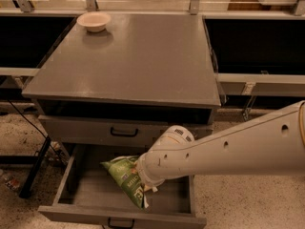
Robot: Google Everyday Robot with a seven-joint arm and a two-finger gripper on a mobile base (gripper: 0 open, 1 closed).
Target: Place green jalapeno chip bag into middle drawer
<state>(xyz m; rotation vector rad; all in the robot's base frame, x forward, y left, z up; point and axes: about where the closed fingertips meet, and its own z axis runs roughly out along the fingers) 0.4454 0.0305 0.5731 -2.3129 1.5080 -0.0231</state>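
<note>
The green jalapeno chip bag (pixel 125 178) hangs tilted inside the open middle drawer (pixel 90 194), its lower corner near the drawer floor. My gripper (pixel 145 181) is at the end of the white arm, which reaches in from the right. It sits at the bag's right edge, over the drawer's middle. The wrist hides the fingers, and the bag stays up against them. The drawer is pulled out below the closed grey drawer front (pixel 124 131), and its small black handle (pixel 119 223) shows at the bottom edge.
A beige bowl (pixel 94 21) stands at the back left of the grey cabinet top (pixel 138 56). Black table legs (pixel 33 168) and cables stand on the speckled floor to the left. Dark shelving flanks the cabinet on both sides.
</note>
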